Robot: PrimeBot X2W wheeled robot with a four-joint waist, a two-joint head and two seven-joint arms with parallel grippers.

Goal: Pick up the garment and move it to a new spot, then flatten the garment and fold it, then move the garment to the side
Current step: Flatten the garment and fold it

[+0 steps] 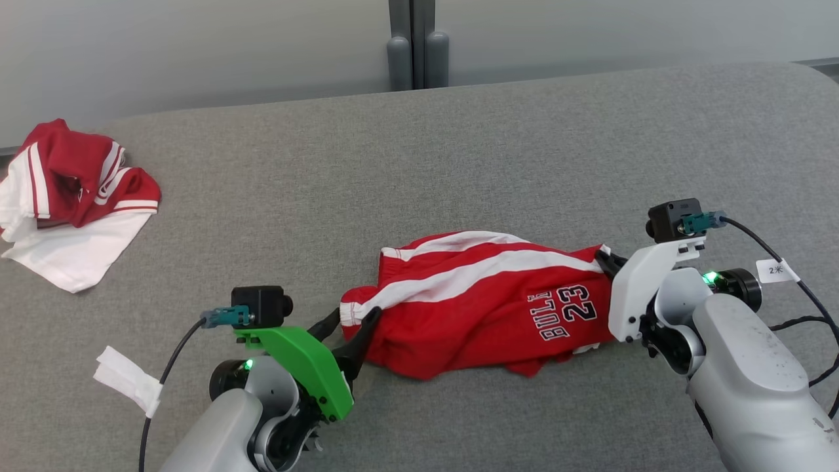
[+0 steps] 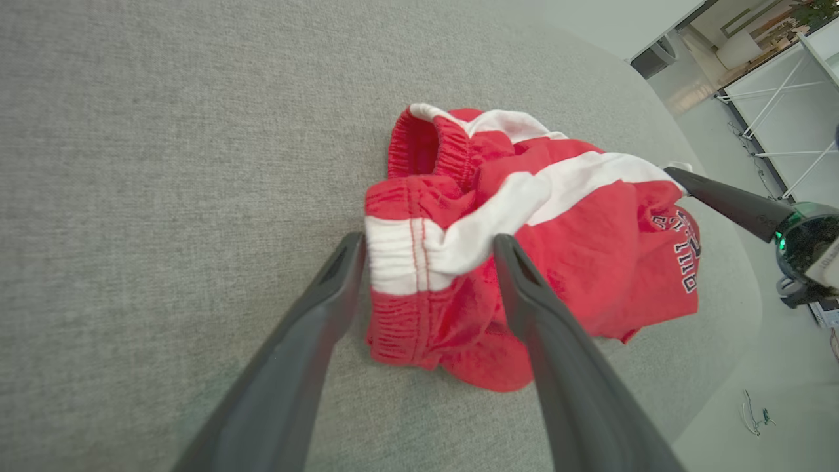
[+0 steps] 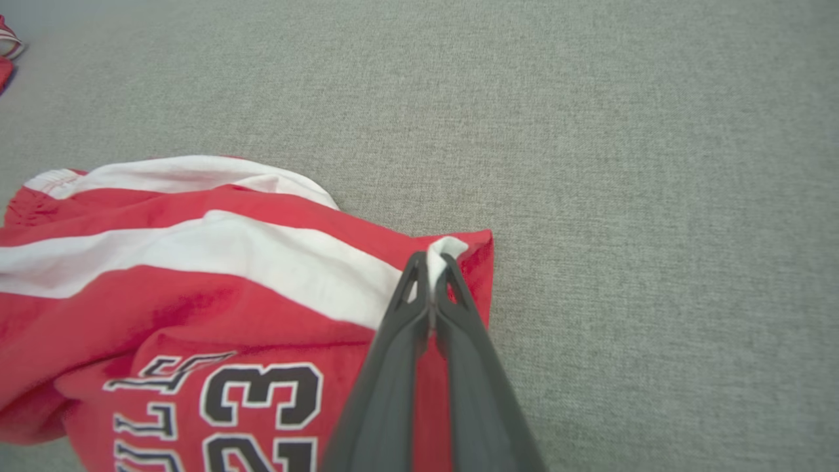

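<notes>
Grey fabric surface (image 1: 459, 144): spreads under everything.
Garment (image 1: 472, 308): crumpled red shorts with two white side stripes and a dark "23" with lettering; lies near the middle of the surface, between the two grippers.
Second red-and-white garment (image 1: 72, 196): heaped far left, well apart.
Left gripper (image 2: 427, 241): jaws wide apart, straddling the elastic waistband end.
Right gripper (image 3: 432, 259): jaws clamped on the white-edged hem corner.

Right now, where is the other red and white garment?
Head view: the other garment lies far left on the grey surface, apart from the red shorts.
</notes>
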